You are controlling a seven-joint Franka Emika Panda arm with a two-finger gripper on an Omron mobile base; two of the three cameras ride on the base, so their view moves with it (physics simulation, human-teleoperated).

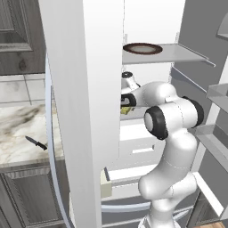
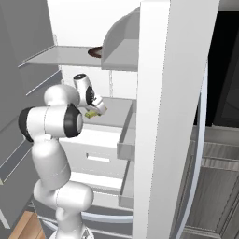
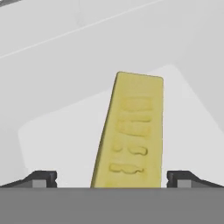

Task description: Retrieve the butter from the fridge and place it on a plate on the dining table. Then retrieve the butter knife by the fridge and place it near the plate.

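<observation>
Inside the open fridge (image 1: 89, 89), the pincer (image 3: 111, 177) stands wide open around the butter (image 3: 131, 131), which lies on a white shelf (image 3: 57, 135); raised marks on the butter are not readable; the butter knife (image 1: 36, 143) lies on the marble desk (image 1: 18, 129).

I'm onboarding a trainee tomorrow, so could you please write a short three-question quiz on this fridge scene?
1. True or false: the gripper is already shut on the butter.
2. What lies on the marble counter left of the open fridge? A) a fork B) a butter knife C) a cup
3. What rests on the fridge's upper shelf?

Key
1. False: in the hand view the fingertips stand wide on either side of the butter, apart from it.
2. B
3. A dark-rimmed dish.
</observation>
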